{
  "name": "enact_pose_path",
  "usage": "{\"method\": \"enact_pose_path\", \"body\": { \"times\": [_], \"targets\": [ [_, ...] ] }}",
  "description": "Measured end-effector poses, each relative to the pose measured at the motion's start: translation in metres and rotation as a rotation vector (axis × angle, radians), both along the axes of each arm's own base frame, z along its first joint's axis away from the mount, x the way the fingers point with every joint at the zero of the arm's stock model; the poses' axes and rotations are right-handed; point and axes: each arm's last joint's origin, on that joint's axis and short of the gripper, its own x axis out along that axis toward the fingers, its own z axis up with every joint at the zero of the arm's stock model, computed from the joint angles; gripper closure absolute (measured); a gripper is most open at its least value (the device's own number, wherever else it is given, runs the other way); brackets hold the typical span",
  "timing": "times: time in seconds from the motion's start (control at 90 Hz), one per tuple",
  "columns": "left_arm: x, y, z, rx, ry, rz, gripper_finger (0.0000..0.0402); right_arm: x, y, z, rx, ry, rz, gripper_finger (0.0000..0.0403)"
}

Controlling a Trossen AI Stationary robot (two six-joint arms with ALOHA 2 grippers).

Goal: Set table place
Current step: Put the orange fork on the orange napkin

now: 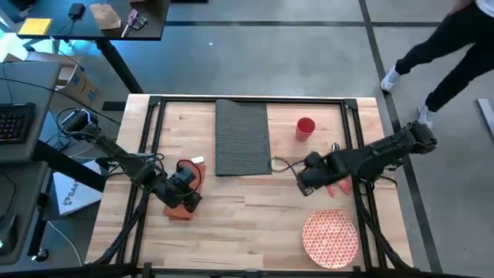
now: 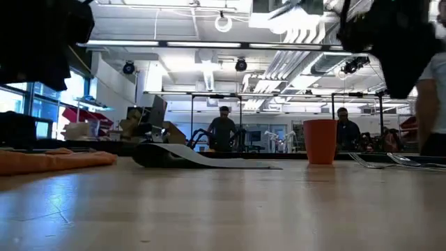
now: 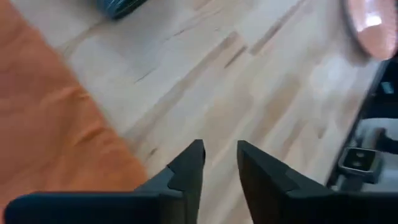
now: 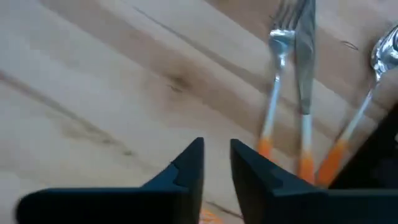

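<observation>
The dark ribbed placemat lies spread at the table's far middle, its near left end curled up. To its right stands the red cup, upright on its base. The red-and-white plate lies near the front right edge. My left gripper hovers open beside the orange napkin, which lies crumpled on the wood at the left. My right gripper is open above bare wood, next to a fork, a knife and a spoon with orange handles, all flat on the table.
The table's black frame bars run along both sides beneath the arms. A dark desk with clutter stands beyond the far left corner. A person's legs show on the floor past the far right corner. Bare wood lies between napkin and plate.
</observation>
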Motion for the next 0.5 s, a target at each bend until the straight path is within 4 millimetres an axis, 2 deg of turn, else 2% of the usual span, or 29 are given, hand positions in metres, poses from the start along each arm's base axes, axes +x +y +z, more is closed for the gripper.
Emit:
{"method": "enact_pose_path", "body": {
  "times": [0.133, 0.233, 0.356, 0.5],
  "targets": [
    [0.002, -0.001, 0.009, 0.002, -0.035, -0.009, 0.0287, -0.011, -0.024, -0.031, 0.062, 0.071, -0.007, 0.0248],
    [0.004, -0.002, 0.013, 0.012, -0.058, -0.026, 0.0282, -0.021, -0.037, -0.05, 0.066, 0.112, -0.017, 0.0229],
    [0.005, -0.003, 0.014, 0.003, -0.072, -0.05, 0.0282, -0.026, -0.046, -0.068, 0.089, 0.09, 0.0, 0.0236],
    [0.008, -0.006, 0.018, -0.036, -0.114, -0.039, 0.0282, -0.031, -0.054, -0.081, 0.093, 0.064, -0.031, 0.0273]
  ]
}}
